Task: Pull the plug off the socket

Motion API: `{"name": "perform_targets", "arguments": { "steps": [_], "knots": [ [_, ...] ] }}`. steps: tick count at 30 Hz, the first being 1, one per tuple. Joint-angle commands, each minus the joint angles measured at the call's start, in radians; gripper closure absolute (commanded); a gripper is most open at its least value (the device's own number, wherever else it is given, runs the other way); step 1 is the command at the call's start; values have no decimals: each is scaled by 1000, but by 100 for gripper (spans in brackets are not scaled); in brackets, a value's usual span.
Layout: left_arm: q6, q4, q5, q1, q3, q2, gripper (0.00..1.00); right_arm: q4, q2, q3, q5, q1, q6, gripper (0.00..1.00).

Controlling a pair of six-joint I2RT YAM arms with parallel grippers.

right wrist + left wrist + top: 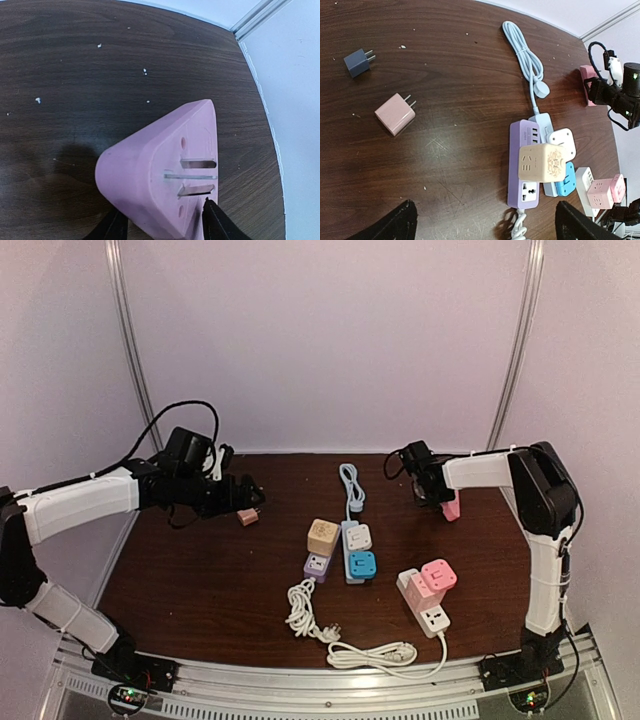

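Right wrist view: pink plug between fingers of the right gripper

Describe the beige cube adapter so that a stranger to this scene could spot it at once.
Find the cluster of power strips at the centre of the dark wooden table. On the purple power strip sits the beige cube adapter. Only it is beige with a printed side; beside it stand a white cube adapter and a blue cube adapter.
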Motion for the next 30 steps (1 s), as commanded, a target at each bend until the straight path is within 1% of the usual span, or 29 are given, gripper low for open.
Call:
{"name": "perform_targets", "arguments": {
  "steps": [1, 3, 4, 6, 10, 13, 16, 19, 23, 25, 30],
  "knots": [
    [-9, 33, -11, -4, 6, 15, 2, -7, -22, -6, -65, 0, 36, 45],
    [-4, 32, -12, -4, 6, 20, 2, -10, -33, -6, -82, 0, 44, 43],
    [-2, 34, -10, -4, 8, 23, 2, -11, -42, -8, -91, 0, 48, 40],
    [3, 36, -2, -4, 12, 31, 2, -10, -60, -14, -113, 4, 52, 31],
    [19, 39, 10, -7, 28, 48, 2, -12, -103, -23, -186, 8, 60, 16],
    [28, 38, 12, -9, 39, 57, 2, -18, -138, -27, -265, 10, 67, 10],
    [42, 32, -3, -33, 61, 73, 2, -24, -182, -35, -342, 20, 77, 7],
    [66, -9, -56, -83, 113, 117, 2, -29, -226, -51, -421, 37, 97, 6],
    [99, -100, -158, -167, 225, 203, 3, -23, -303, -94, -515, 63, 139, 6],
    [112, -148, -235, -207, 290, 251, 3, -5, -346, -130, -555, 70, 160, 5],
    [123, -230, -297, -306, 428, 362, 3, 8, -437, -203, -602, 74, 184, 5]
  ]
}}
